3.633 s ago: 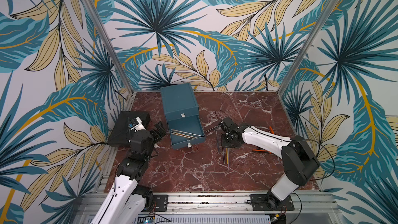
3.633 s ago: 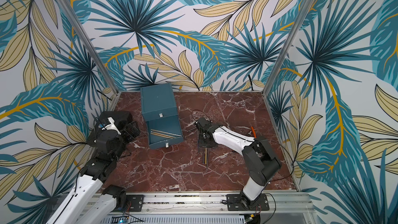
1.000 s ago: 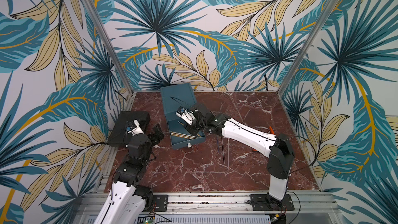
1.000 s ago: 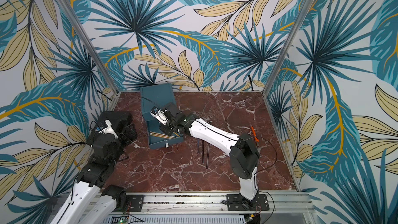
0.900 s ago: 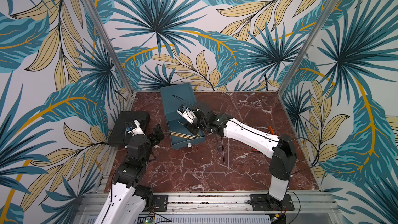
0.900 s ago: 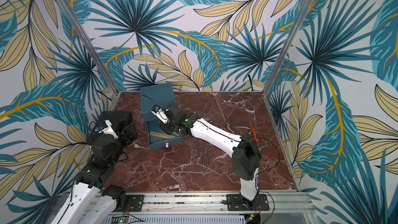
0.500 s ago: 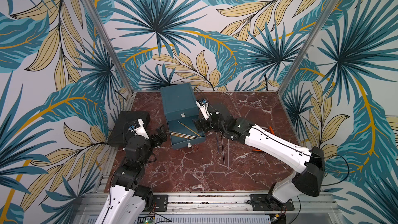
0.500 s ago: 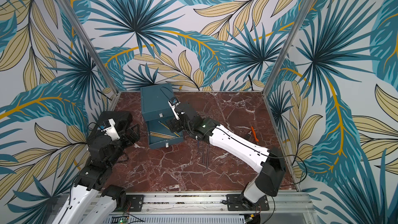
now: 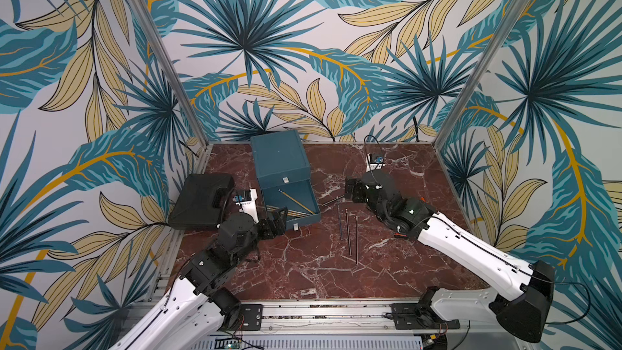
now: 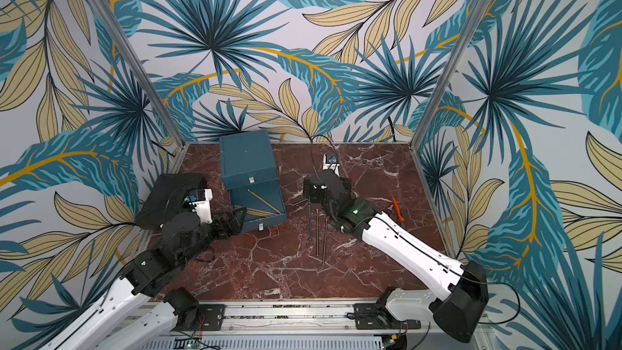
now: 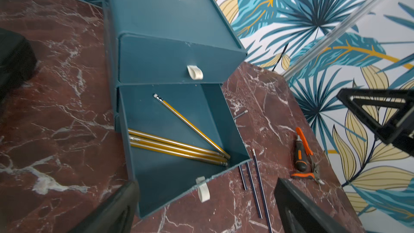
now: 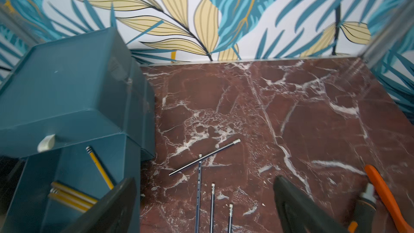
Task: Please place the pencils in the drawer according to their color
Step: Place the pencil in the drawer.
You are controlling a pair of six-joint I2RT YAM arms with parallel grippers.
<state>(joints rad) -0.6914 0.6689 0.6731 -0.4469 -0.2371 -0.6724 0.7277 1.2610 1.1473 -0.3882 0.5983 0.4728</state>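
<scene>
Since four tan-yellow pencils lie inside the pulled-out middle drawer of the teal cabinet, which stands by the back edge of the marble tabletop toward its back-left corner, the yellow sort looks finished and the dark batch seems next. Four dark pencils lie mid-surface, just beside that drawer on the side toward the right edge, three roughly parallel and one angled across their far ends. The right gripper hangs near those far ends, jaws spread wide and empty. The left gripper, equally spread and holding nothing, sits at the open drawer's front-left corner. Next, I judge, this drawer needs shutting and another pulling out by its white pull tab, then a narrow pinch across one thin shaft. What the shut top drawer holds is hidden, the bottom drawer lies mostly under the open one, and no red-pink pencil shows anywhere. The right wrist view cuts off the pencils' near ends. An orange-handled tool lies near the right edge, a black case at the left.
</scene>
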